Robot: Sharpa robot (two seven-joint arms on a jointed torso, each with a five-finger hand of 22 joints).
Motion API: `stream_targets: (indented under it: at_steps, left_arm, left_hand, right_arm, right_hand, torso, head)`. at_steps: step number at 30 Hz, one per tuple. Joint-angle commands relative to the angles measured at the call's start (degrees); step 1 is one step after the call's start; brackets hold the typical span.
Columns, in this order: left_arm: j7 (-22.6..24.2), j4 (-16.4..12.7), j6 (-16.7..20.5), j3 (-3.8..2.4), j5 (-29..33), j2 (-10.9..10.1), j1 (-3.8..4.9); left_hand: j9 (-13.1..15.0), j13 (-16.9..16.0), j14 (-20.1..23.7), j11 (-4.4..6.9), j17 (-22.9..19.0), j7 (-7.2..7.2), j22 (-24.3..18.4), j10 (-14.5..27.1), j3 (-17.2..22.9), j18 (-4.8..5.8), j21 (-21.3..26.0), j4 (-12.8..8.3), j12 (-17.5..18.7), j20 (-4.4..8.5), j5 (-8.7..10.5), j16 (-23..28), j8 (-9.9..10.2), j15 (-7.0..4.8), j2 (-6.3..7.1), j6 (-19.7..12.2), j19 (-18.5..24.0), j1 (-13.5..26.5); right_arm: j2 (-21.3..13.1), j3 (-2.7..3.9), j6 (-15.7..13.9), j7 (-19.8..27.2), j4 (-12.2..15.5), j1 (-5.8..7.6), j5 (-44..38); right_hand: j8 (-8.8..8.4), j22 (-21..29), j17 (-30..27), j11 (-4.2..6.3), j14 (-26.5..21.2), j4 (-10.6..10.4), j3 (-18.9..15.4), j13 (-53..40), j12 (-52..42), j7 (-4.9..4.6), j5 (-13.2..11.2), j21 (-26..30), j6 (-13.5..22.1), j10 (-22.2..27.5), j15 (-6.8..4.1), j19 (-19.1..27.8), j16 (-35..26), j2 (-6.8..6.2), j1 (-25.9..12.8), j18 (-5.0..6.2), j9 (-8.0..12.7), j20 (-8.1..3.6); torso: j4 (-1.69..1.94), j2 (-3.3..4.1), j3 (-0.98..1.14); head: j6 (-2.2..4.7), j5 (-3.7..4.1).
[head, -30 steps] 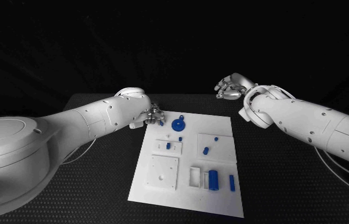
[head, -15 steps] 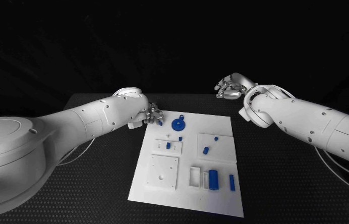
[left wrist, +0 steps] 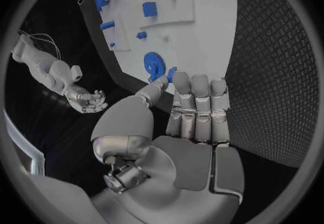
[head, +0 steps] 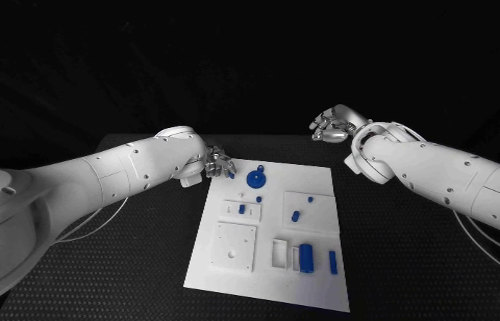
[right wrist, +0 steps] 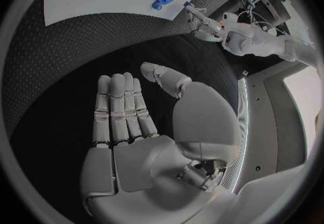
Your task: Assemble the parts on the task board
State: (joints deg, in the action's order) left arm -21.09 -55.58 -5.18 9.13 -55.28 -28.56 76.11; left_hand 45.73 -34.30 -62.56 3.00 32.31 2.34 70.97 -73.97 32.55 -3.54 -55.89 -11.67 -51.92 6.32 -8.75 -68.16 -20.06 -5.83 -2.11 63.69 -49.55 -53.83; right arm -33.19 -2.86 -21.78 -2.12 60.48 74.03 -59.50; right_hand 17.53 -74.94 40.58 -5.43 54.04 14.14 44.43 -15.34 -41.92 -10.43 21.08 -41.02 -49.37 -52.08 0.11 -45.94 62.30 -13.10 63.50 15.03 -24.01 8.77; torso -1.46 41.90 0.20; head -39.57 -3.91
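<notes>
Nearest the camera, along the lower edge of the white task board [head: 313, 292], a tall blue block [head: 305, 257] stands beside a white rectangular frame [head: 279, 252], with a thin blue bar [head: 332, 262] to its right and a bare white square plate [head: 235, 246] to its left; these look seated or parked, though I cannot tell which. Toward the middle of the frame, small blue pegs [head: 295, 215] sit on a raised white plate and another small peg [head: 242, 209] on a smaller plate to the left. Further up, near the board's far edge, lies the round blue gear [head: 254, 178]. At the board's upper left corner the left hand [head: 217, 163] hovers with a tiny blue piece [left wrist: 171, 75] next to the gear; its fingers lie straight and pressed together with the thumb against that piece, holding it against a fingertip. Farthest, upper right of the frame, the right hand [head: 334, 126] hangs off the board, well apart from it, fingers side by side and empty. By my judgement most of the assembly is left.
</notes>
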Motion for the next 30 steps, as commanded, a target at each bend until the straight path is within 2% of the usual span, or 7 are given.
stream_targets:
  at_steps: [1, 7, 10, 17, 20, 27, 30]
  left_arm:
    - [0.6, -2.8, 3.6, -0.05, 1.7, -1.5, 0.47]
    - [0.6, -9.7, 5.2, 0.02, -0.3, -5.6, 1.34]
    - [0.5, -11.5, 6.0, 0.09, -0.5, -6.7, 1.41]
    - [-0.3, -17.2, 6.7, 0.76, -2.9, -9.4, 1.39]
    - [-0.6, -19.3, 7.6, 2.06, -3.2, -10.7, 1.38]
    - [-0.9, -22.5, 8.5, 4.18, -6.3, -12.0, 1.37]
    - [-0.8, -23.1, 8.9, 4.60, -6.5, -12.0, 1.33]
  left_hand:
    - [3.6, 0.0, -0.6, 1.56, -0.1, -0.82, 0.1, -2.3, 1.1, 0.40, 0.0, -1.4, 0.4, 4.72, -2.15, -0.1, -0.4, 0.03, -0.07, 1.1, -0.4, -1.2]
    - [4.0, 0.1, -1.9, 1.91, -0.5, -1.15, 0.3, -3.6, 1.2, 0.27, 0.0, -1.6, 1.0, 5.00, -4.93, 0.3, -0.1, -0.21, 0.99, 2.0, -1.4, -1.5]
    - [4.3, 0.1, -2.9, 2.17, -0.7, -1.42, 0.3, -4.7, 1.4, 0.17, 0.1, -1.4, 1.6, 5.13, -8.84, 0.7, 0.4, -0.28, 1.91, 3.1, -2.2, -1.5]
    - [4.4, 0.1, -3.5, 2.31, -0.7, -1.56, 0.3, -5.3, 1.3, 0.10, 0.1, -1.5, 1.9, 5.19, -9.52, 0.9, 0.7, -0.33, 2.22, 3.6, -2.7, -1.6]
    - [4.4, 0.1, -3.7, 2.33, -0.8, -1.59, 0.4, -5.4, 1.3, 0.09, 0.1, -1.5, 2.0, 5.20, -9.61, 1.0, 0.8, -0.34, 2.27, 3.7, -2.7, -1.6]
    - [4.5, 0.0, -3.9, 2.37, -0.8, -1.63, 0.4, -5.6, 1.3, 0.07, 0.2, -1.5, 2.1, 5.22, -9.78, 1.0, 0.9, -0.35, 2.39, 3.9, -2.9, -1.7]
    - [4.5, 0.0, -3.9, 2.39, -0.7, -1.64, 0.4, -5.6, 1.3, 0.06, 0.2, -1.5, 2.2, 5.22, -9.82, 1.0, 0.9, -0.36, 2.42, 4.0, -3.0, -1.7]
  right_arm:
    - [-0.2, 0.02, 0.3, 0.6, 0.1, -0.01, 0.2]
    - [-0.6, 0.02, 0.2, 0.6, 0.3, -0.01, 0.2]
    - [-0.7, 0.02, 0.2, 0.6, 0.3, -0.01, 0.2]
    - [-1.0, 0.02, 0.2, 0.9, 0.4, -0.01, 0.6]
    - [-1.1, 0.02, 0.2, 0.9, 0.4, -0.01, 0.6]
    - [-1.2, 0.02, 0.2, 0.9, 0.7, -0.01, 0.6]
    - [-1.2, 0.02, 0.2, 0.8, 0.8, -0.01, 0.6]
  right_hand:
    - [0.37, -1.3, -0.1, -0.31, -0.4, -0.1, -0.4, 0.1, -0.4, -0.07, 0.2, 0.2, 0.2, -0.1, -0.03, 0.2, 0.3, -0.06, -0.5, -0.03, 0.1, 0.32]
    - [0.38, -1.3, -0.1, -0.30, -0.4, -0.1, -0.5, 0.1, -0.4, -0.06, 0.2, 0.2, 0.2, -0.1, -0.03, 0.2, 0.3, -0.08, -0.6, -0.03, 0.1, 0.32]
    - [0.38, -1.3, -0.1, -0.30, -0.4, -0.1, -0.5, 0.1, -0.4, -0.06, 0.2, 0.2, 0.2, -0.1, -0.03, 0.2, 0.3, -0.09, -0.6, -0.03, 0.1, 0.32]
    - [0.40, -1.3, -0.2, -0.29, -0.4, -0.1, -0.5, 0.2, -0.4, -0.05, 0.3, 0.2, 0.2, -0.1, -0.03, 0.2, 0.3, -0.10, -0.6, -0.03, 0.1, 0.31]
    - [0.40, -1.3, -0.2, -0.29, -0.4, -0.1, -0.5, 0.2, -0.4, -0.05, 0.3, 0.2, 0.2, -0.1, -0.04, 0.2, 0.3, -0.11, -0.6, -0.03, 0.1, 0.30]
    - [0.41, -1.3, -0.2, -0.28, -0.4, 0.0, -0.5, 0.2, -0.4, -0.04, 0.3, 0.2, 0.2, -0.1, -0.04, 0.2, 0.3, -0.11, -0.6, -0.03, 0.1, 0.29]
    - [0.42, -1.3, -0.2, -0.28, -0.4, 0.0, -0.6, 0.2, -0.5, -0.04, 0.3, 0.2, 0.2, -0.1, -0.05, 0.2, 0.3, -0.10, -0.6, -0.03, 0.1, 0.28]
  torso:
    - [-0.10, 0.03, 0.00]
    - [-0.04, 0.08, 0.03]
    - [-0.01, 0.05, 0.06]
    - [-0.20, 0.16, -0.06]
    - [-0.18, 0.14, -0.04]
    - [-0.10, 0.11, -0.01]
    - [-0.11, 0.10, -0.03]
  head:
    - [-0.04, -0.15]
    - [-0.20, -0.27]
    - [-0.23, -0.28]
    - [-0.37, -0.50]
    - [-0.50, -0.54]
    - [-0.75, -0.60]
    - [-0.94, -0.65]
